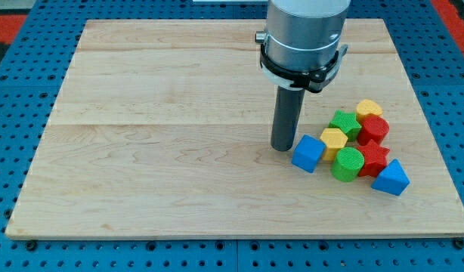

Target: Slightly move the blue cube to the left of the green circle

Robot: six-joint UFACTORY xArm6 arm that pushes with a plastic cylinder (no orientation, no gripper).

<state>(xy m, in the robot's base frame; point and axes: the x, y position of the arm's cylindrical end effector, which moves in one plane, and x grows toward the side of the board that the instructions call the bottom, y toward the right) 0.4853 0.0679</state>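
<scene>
My tip (283,148) rests on the tabletop (156,151), just beside the blue cube (308,153) on the view's left; contact cannot be confirmed. No fingers fitted, so no finger state applies. The cube sits just left of the green circle (347,164). Count: two blue, two green, two yellow, two red blocks, clustered. The rear red blocks' shapes are hard to make out; the arm's upper housing is cut off at the view's top

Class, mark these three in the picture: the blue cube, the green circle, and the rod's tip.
blue cube (308,153), camera view, its front face.
green circle (347,164), camera view, its round top.
my tip (282,148), camera view, the rod's very end, just left of the blue cube.
</scene>
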